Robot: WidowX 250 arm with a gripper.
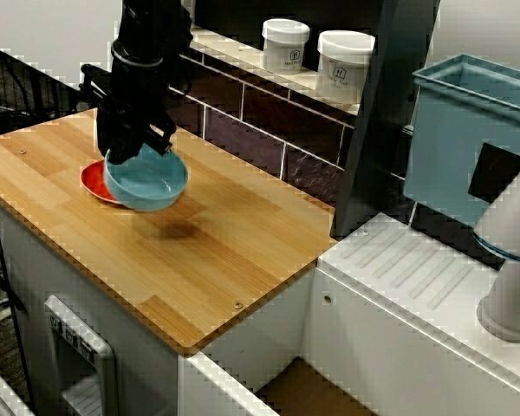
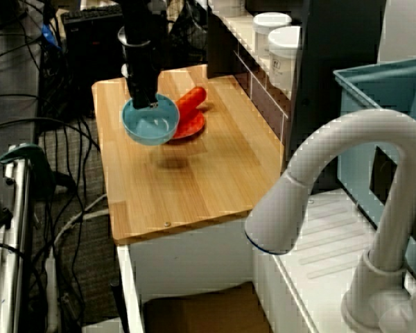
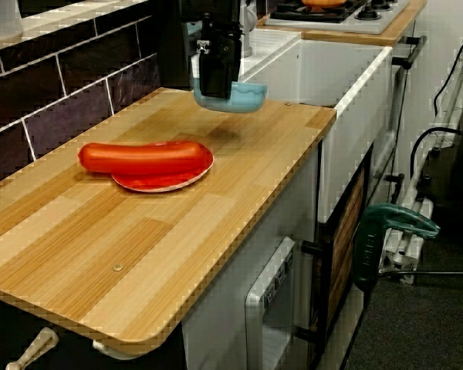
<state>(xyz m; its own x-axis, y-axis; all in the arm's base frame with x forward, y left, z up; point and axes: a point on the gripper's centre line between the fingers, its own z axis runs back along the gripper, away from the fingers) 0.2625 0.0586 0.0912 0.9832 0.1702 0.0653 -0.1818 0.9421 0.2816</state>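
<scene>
One blue bowl (image 1: 147,179), rim pinched in the hand (image 1: 139,147).
Clear of the worktop (image 1: 243,251), near the red plate (image 1: 93,179) but apart from it.

— What is the arm (image 1: 149,30) looking like?
— It is showing black all over, built of round stacked segments, with a pale grey ring circling it just above the gripper (image 1: 139,149).
— And the gripper?
— It is looking blocky and black. In the low side view a small pale tag is sitting at ten o'clock on its housing.
</scene>
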